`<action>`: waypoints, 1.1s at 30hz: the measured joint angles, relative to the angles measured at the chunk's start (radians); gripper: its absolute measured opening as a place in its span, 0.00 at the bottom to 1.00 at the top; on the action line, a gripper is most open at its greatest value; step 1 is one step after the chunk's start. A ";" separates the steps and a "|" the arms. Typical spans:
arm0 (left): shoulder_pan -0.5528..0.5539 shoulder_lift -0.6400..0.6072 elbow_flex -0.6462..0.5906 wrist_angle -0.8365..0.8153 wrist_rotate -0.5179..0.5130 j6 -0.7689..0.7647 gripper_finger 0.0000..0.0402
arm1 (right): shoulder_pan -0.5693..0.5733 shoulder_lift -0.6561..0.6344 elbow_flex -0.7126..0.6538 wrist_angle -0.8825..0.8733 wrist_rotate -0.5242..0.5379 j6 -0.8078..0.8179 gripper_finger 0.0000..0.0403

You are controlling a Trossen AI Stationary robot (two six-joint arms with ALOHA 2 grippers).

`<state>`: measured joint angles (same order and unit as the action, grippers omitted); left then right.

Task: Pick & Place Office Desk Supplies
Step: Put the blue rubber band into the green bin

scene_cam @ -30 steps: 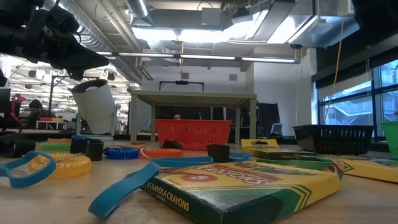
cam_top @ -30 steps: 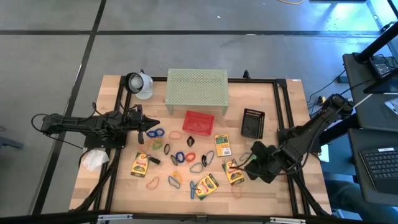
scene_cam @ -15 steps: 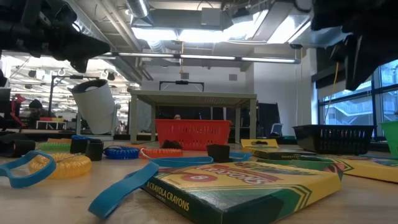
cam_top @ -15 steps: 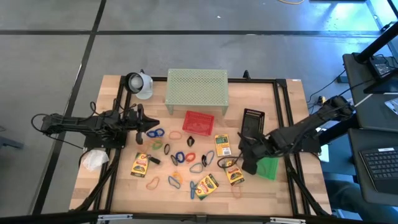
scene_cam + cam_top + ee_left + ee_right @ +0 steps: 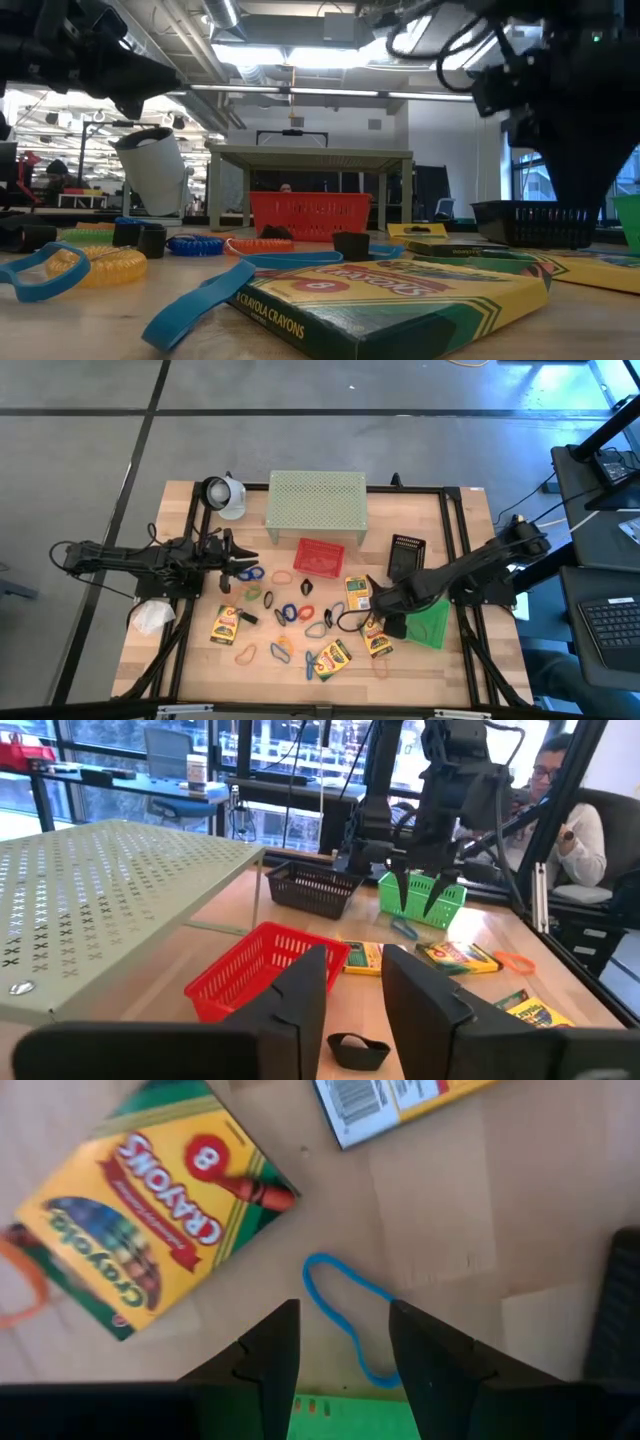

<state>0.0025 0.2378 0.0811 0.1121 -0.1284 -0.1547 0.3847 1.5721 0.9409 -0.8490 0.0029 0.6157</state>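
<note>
- Under my right wrist: this view shows a thin blue loop (image 5: 345, 1315) on bare wood, lying between my two parted fingers (image 5: 262, 1355), which grip nothing. A crayon box (image 5: 150, 1215) lies beside it.
- High view: my right gripper (image 5: 382, 603) hangs between two crayon boxes, one (image 5: 357, 593) beside the red basket (image 5: 319, 556) and one (image 5: 376, 639) nearer the front edge. The green basket (image 5: 430, 624) and the black basket (image 5: 406, 558) flank my arm.
- My left gripper (image 5: 236, 565) hovers at the table's left side beside a blue loop (image 5: 250, 574). Its wrist view shows the fingers (image 5: 300, 1000) apart and empty, a black clip (image 5: 358, 1051) between them below.
- The pale green shelf (image 5: 316, 502) stands behind the red basket; a white wad (image 5: 151, 617) lies at the left edge.
- Low view: a crayon box (image 5: 390, 300) fills the foreground, with a blue band (image 5: 200, 300) against it.
</note>
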 joint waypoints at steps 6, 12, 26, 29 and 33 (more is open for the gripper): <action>-0.001 0.018 0.000 0.036 0.000 0.000 0.26 | 0.002 0.074 0.000 0.000 0.000 -0.026 0.39; -0.001 0.039 0.000 0.042 0.019 0.000 0.28 | 0.002 0.127 0.000 0.013 0.010 -0.045 0.39; -0.001 0.056 0.000 0.050 0.019 0.002 0.28 | 0.002 0.141 -0.001 0.056 0.015 -0.048 0.37; -0.001 0.056 0.000 0.050 0.019 0.002 0.28 | 0.002 0.162 0.002 0.063 -0.001 -0.049 0.33; -0.001 0.056 0.000 0.050 0.019 0.002 0.28 | 0.001 0.189 0.005 0.061 -0.034 -0.056 0.26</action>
<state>0.0017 0.2938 0.0811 0.1619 -0.1098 -0.1532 0.3859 1.7609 0.9463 -0.7879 -0.0315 0.5602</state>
